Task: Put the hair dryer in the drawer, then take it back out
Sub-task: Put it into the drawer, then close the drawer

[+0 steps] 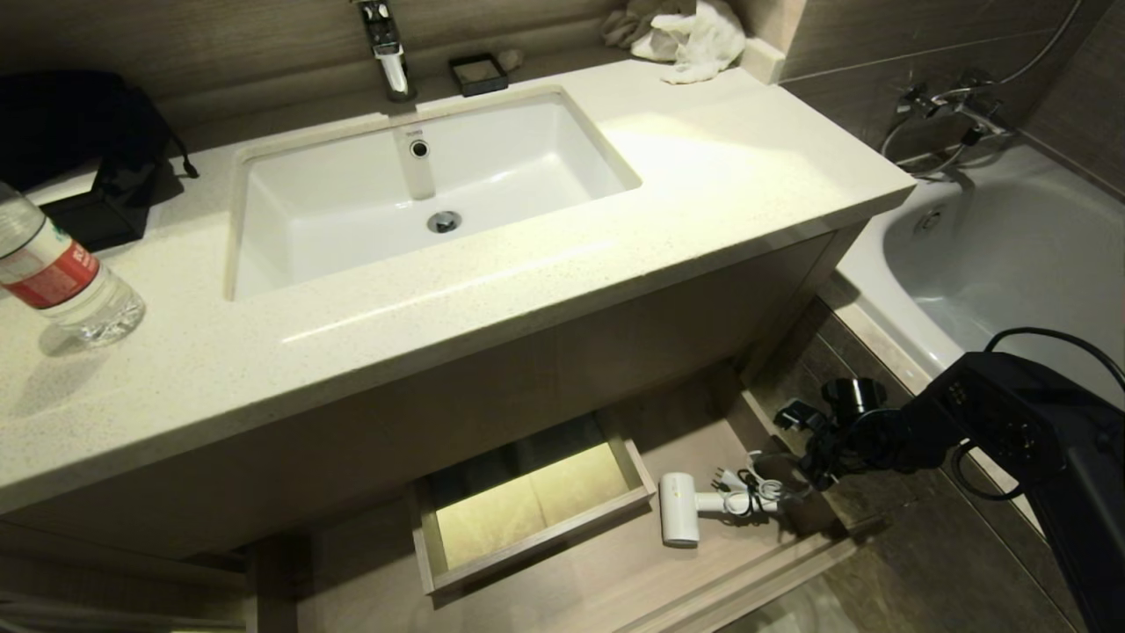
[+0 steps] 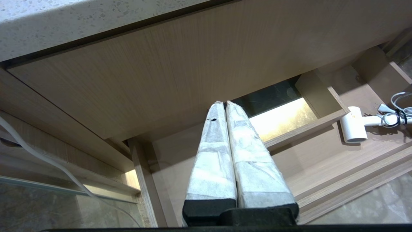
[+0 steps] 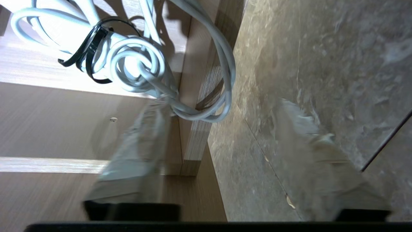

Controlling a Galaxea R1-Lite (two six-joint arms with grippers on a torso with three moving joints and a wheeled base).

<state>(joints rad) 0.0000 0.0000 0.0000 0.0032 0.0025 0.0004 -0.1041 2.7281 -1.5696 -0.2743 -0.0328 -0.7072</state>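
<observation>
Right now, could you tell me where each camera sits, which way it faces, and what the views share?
Head: high up, looking down over the countertop into the open drawer; right arm and right claw show.
Left wrist: behind the shut left claw, facing the cabinet front.
Right wrist: behind the open right claw, over the drawer's side and the cord.
Shared: head and left wrist both show the hair dryer lying in the drawer.

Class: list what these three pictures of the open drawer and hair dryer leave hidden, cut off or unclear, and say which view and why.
1. Hair dryer: its grilled end faces away in the head view.
2. Right gripper: fingers smeared by motion in its wrist view, dark in the head view.
3. Drawer: left part cut off by the head view's lower edge.
4. Cord: its plug lies outside the right wrist view.
</observation>
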